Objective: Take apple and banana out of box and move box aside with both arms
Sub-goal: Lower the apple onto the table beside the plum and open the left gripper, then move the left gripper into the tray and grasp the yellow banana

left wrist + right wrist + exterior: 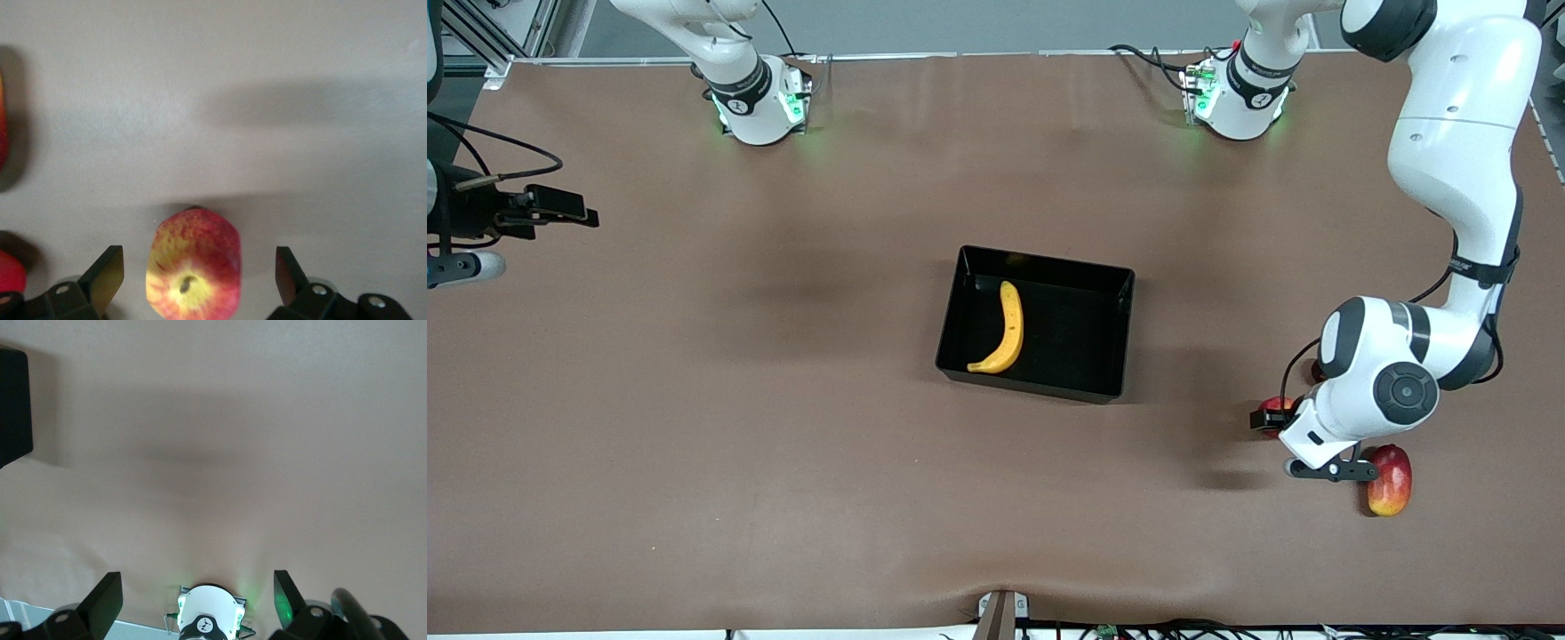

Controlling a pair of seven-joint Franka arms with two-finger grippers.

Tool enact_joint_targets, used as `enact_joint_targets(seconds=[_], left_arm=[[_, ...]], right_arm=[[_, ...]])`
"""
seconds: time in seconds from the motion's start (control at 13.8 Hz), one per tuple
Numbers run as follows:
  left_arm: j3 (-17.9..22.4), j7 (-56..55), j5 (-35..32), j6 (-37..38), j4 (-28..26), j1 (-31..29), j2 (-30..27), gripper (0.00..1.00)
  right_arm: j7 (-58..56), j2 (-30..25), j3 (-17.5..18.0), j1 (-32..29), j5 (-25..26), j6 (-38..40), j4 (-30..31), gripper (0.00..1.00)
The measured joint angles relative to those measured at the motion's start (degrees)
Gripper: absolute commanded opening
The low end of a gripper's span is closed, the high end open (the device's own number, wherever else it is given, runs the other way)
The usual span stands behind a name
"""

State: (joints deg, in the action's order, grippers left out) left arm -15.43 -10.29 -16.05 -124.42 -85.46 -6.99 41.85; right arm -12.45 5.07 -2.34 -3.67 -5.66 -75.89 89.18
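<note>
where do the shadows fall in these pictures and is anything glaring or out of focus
Front view: soft arm shadows darken the table beside the box; its glossy floor reflects faintly around the banana. Left wrist view: a broad shadow band crosses the mat above the apple, which looks slightly soft between the open left gripper fingers. Right wrist view: a diffuse shadow over bare mat; right gripper open.

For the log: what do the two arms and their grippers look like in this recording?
Both arms have glossy white shells with dark grey joint bands and black cables along them. Their bases glow green at the table edge. The left gripper has two flat black fingers on a black mount with silver screws. The right gripper looks the same.
</note>
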Motion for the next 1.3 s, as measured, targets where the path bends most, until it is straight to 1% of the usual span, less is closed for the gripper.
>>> enact_joint_targets(seconds=[0.14, 0.22, 0.36, 0.51, 0.58, 0.72, 0.94, 1.16, 1.3], left_arm=[[-2.15, -0.43, 0.00, 0.60, -0.53, 0.46, -3.77, 1.00], [-3.54, -0.88, 0.00, 2.06, -0.79, 0.75, -5.81, 1.00], [-7.74, -3.87, 0.00, 5.76, -1.49, 1.00, -8.87, 1.00], [-12.72, -10.20, 0.00, 7.01, -2.57, 1.88, -9.64, 1.00], [-14.06, -13.36, -0.04, 7.01, -3.08, 3.83, -9.51, 1.00], [-14.48, -19.88, -0.07, 6.76, -3.44, 10.50, -8.54, 1.00], [-14.28, -30.37, -3.23, 5.26, -2.63, 19.96, -5.26, 1.00], [-13.99, -33.21, -4.03, 2.41, -1.07, 23.87, -1.09, 1.00], [-12.97, -36.25, -4.04, -0.61, -0.66, 25.75, 1.52, 1.00]], right_arm=[[0.00, 0.00, 0.00, 0.00, 0.00, 0.00, -0.02, 1.00], [0.00, 0.00, 0.00, 0.00, -0.02, 0.00, -0.02, 1.00], [0.00, 0.00, 0.00, 0.00, -0.04, 0.00, -0.02, 1.00], [0.00, 0.00, 0.00, 0.00, -0.05, 0.01, -0.02, 1.00], [0.00, 0.00, -0.01, 0.00, -0.05, 0.01, -0.02, 1.00], [0.00, 0.00, -0.02, 0.00, -0.05, 0.01, -0.03, 1.00], [0.00, 0.01, -0.04, -0.01, -0.05, 0.01, -0.03, 1.00], [0.01, 0.04, -0.05, -0.01, -0.05, 0.01, -0.03, 1.00], [0.01, 0.08, -0.05, -0.01, -0.06, 0.03, -0.03, 1.00]])
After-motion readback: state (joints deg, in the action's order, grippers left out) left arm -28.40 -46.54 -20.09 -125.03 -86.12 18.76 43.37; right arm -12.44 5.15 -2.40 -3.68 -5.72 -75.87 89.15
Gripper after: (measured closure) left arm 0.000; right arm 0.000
